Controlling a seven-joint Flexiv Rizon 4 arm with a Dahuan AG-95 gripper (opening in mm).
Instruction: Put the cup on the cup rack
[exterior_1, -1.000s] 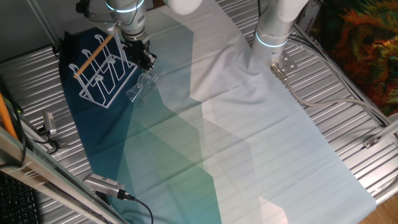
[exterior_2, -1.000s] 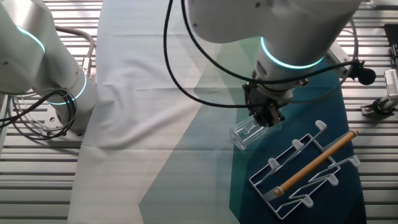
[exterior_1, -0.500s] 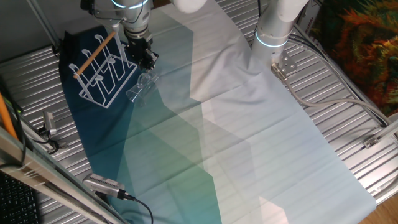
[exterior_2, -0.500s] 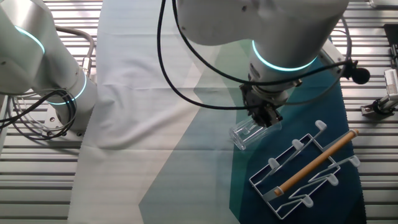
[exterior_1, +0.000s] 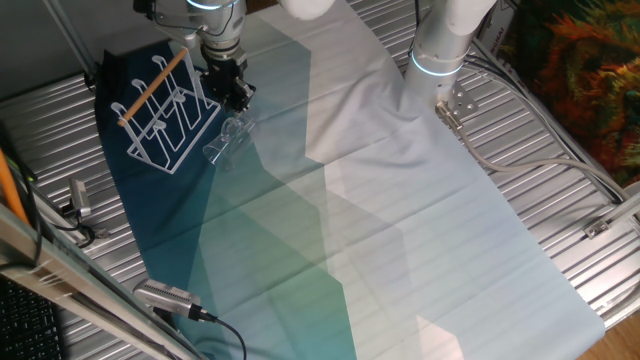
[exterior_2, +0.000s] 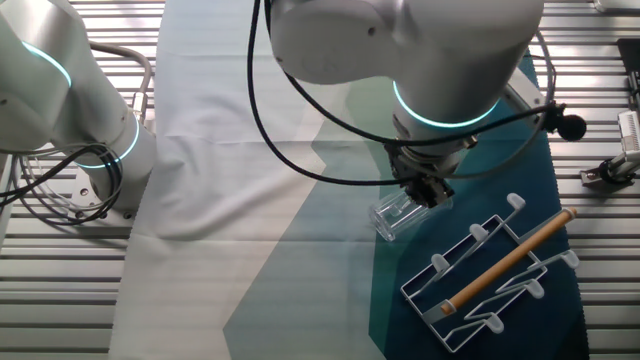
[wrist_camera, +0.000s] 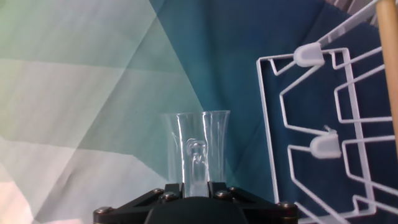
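My pincer (exterior_2: 427, 192) is well above the desk (exterior_1: 560, 130), right at the cup (exterior_2: 397, 213). In the hand view I see my two black fingers (wrist_camera: 168, 194) at the bottom edge, and the cup (wrist_camera: 196, 152) stands out in front of them. The handle of the cup sits in the narrow gap between my fingers. It looks like I hold it there, but I cannot tell if my fingers press on the glass.

The cup is clear glass. It is up off the cloth (exterior_1: 420, 230), with its open mouth facing away from my pincer. In one fixed view the cup (exterior_1: 225, 142) appears just beside the rack (exterior_1: 165, 115), on the side nearer the middle of the cloth. It is not on the rack.

The rack (exterior_2: 495, 270) is made of white wire. It has white pegs (wrist_camera: 309, 55) and a wooden rod (exterior_2: 512, 258) along its top. It sits on the dark blue part of the cloth. In the hand view the rack (wrist_camera: 323, 124) is to the right of the cup, close but not touching it.

The cloth has blue, green and pale patches. A second robot arm (exterior_1: 440, 50) stands at the far side of the desk, well apart from the cup.
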